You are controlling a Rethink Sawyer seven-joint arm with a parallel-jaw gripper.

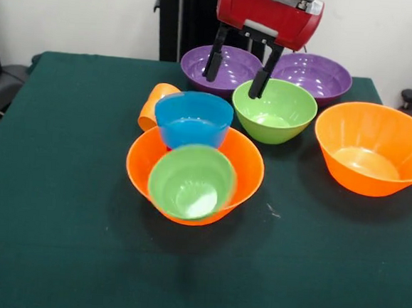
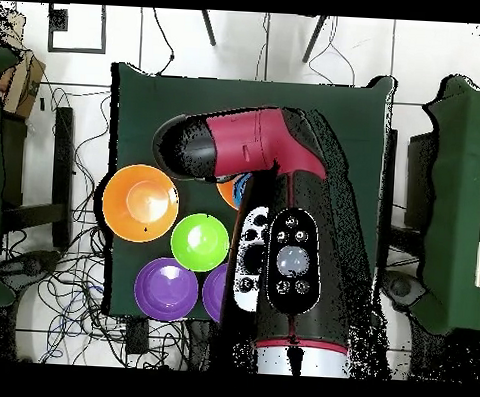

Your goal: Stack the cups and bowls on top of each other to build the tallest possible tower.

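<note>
Gripper (image 1: 231, 74) hangs w/ fingers apart, holding nothing, in front of the purple bowl (image 1: 220, 66) & medium green bowl (image 1: 274, 111). Tower (image 1: 194, 169): big orange bowl w/ blue bowl on a red cup inside, small green bowl (image 1: 192, 181) in front. Orange cup (image 1: 153, 104), prob on its side, lies behind it

— Overhead check: what do I lose?
— Arm (image 2: 275, 188) covers the stack; second purple bowl (image 2: 217, 285) only a sliver.
— Front view?
— Orange cup (image 1: 153, 103) half behind blue bowl (image 1: 192, 119); right orange bowl (image 1: 374, 147) clipped by edge.
</note>
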